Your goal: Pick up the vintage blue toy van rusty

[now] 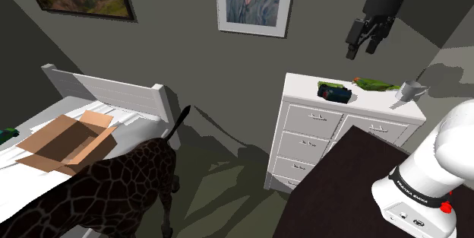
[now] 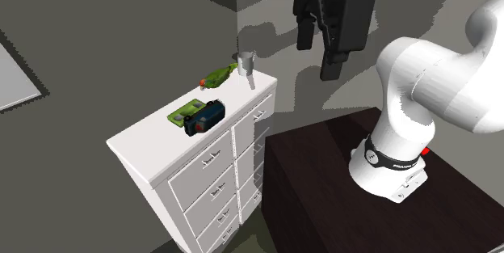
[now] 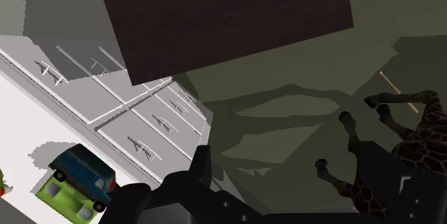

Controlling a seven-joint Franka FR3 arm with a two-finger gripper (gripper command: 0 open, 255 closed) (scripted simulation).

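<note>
The blue toy van sits on the white dresser beside a flat green thing, well below the gripper — fingers spread, holding nothing — and it looks light and hard, best pinched across its two sides.

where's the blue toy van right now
In the second exterior view the blue toy van sits left of centre on top of the white dresser, beside a flat green item, nearer the camera than the green bird toy.
</note>
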